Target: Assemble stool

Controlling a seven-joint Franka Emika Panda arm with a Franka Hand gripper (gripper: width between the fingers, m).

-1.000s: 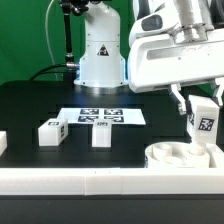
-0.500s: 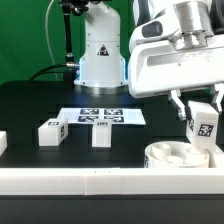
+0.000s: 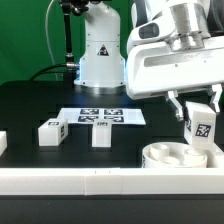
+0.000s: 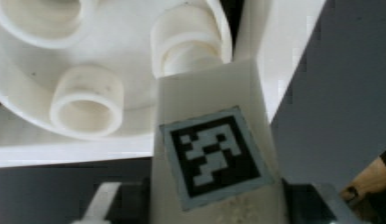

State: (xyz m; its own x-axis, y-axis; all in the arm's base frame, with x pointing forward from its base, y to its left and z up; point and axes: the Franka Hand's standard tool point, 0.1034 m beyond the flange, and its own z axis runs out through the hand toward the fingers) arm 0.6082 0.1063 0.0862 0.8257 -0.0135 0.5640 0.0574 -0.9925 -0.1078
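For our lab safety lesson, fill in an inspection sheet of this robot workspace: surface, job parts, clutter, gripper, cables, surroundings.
Surface: black table, white border rail along the front.
Job's things: seat disc; held leg above it; two loose legs.
Clutter: nothing seen; marker board lies flat.
Gripper: gripper shut on held leg.
Cables: dark line, cable or pole unclear.
Surroundings: robot base, green backdrop.

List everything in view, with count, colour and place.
seat disc: one, white, exterior view's lower right, by the rail
held leg: one, white, tagged, above the seat disc
loose legs: two, white, on the table, left of centre
cut-off piece: one, white, left edge
marker board: one, white, behind the loose legs
border rail: one, white, along the front
table: one, black
arm base: one, white, at the back
claw: one, shut on the held leg
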